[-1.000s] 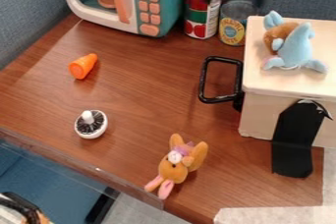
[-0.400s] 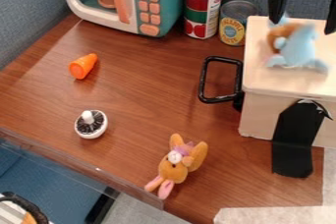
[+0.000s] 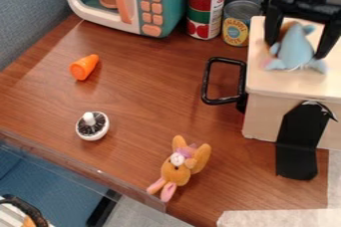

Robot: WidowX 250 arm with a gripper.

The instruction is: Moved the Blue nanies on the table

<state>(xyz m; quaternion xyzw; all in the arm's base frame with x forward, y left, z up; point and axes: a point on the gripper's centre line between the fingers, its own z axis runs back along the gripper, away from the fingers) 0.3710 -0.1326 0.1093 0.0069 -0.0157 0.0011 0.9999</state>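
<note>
In the camera view, the gripper (image 3: 295, 49) is spread open, astride the blue plush (image 3: 293, 52) near the box's (image 3: 266, 84) left edge! Wood tabletop (image 3: 153, 101) stretches from the box to the front edge. Two cans (image 3: 205, 17), one carrot (image 3: 85, 66), one brown plush (image 3: 176, 170). And the gripper's dropped lower, around the blue plush!

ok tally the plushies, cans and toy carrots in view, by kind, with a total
Plush toys: 2 (blue plush on the wooden box, orange-brown plush on the table)
Cans: 2 (red-and-green can, yellow-labelled can)
Toy carrot: 1
Total: 5
</note>
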